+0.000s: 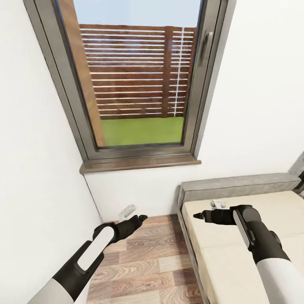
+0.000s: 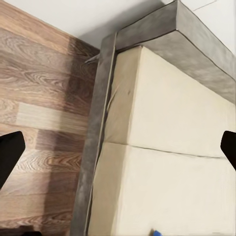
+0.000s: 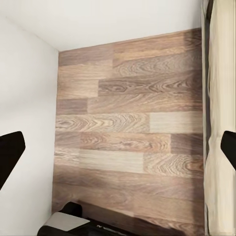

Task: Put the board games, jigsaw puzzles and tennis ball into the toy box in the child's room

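Your left end effector (image 1: 141,218) and right end effector (image 1: 196,215) were both open and empty; only a blue sliver (image 2: 155,232), perhaps a game, showed on the bed (image 1: 236,185), so reaching blind risked missing it

floor strip (image 1: 147,261) open | bed (image 1: 236,253) right | wall (image 1: 38,169) left

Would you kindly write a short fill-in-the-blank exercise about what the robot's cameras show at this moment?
1. Beyond the window stands a slatted wooden ____.
2. The floor is made of ____ planks.
3. The right gripper hovers over the beige ____.
4. The left gripper hangs above the ____.

Missing words: fence; wood; mattress; floor.
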`<state>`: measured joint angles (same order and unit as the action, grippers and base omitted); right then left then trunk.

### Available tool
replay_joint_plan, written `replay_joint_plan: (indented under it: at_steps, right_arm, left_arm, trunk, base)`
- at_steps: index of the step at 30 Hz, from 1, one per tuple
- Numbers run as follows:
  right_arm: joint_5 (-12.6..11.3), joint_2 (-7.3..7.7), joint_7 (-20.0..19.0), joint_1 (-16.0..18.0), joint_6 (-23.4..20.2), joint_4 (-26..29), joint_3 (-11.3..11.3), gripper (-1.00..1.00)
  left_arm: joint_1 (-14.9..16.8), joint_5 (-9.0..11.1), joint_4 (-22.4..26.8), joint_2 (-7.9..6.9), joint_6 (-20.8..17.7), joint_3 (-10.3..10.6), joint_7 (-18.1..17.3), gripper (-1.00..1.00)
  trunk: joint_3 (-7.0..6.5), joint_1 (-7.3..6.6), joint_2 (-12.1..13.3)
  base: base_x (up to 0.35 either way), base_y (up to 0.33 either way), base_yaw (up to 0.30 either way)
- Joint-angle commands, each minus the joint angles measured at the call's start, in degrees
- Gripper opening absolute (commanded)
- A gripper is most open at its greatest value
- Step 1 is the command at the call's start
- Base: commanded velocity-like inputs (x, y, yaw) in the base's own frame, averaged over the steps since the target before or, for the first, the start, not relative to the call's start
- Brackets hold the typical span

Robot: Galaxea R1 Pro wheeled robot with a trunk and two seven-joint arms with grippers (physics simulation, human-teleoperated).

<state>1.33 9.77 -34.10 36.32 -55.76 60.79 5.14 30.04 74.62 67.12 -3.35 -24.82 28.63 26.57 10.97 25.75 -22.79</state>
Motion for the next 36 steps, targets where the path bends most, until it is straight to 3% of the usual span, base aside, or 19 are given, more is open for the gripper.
replay_joint_plan:
  at_steps: [1,36]
  right_arm:
    - [0.2,-0.01,-0.3,0.1,-0.3,0.0,0.1,1.0]
    - [0.0,0.0,-0.3,0.1,-0.2,0.1,0.2,1.0]
  left_arm:
    - [0.1,0.5,0.1,-0.06,0.1,0.1,0.5,1.0]
    - [0.1,0.5,0.1,0.01,0.1,0.2,0.5,1.0]
  trunk:
    - [0.12,0.04,-0.1]
    - [0.12,0.04,-0.1]
  base:
    - [0.008,0.0,-0.136]
    - [0.001,0.045,-0.023]
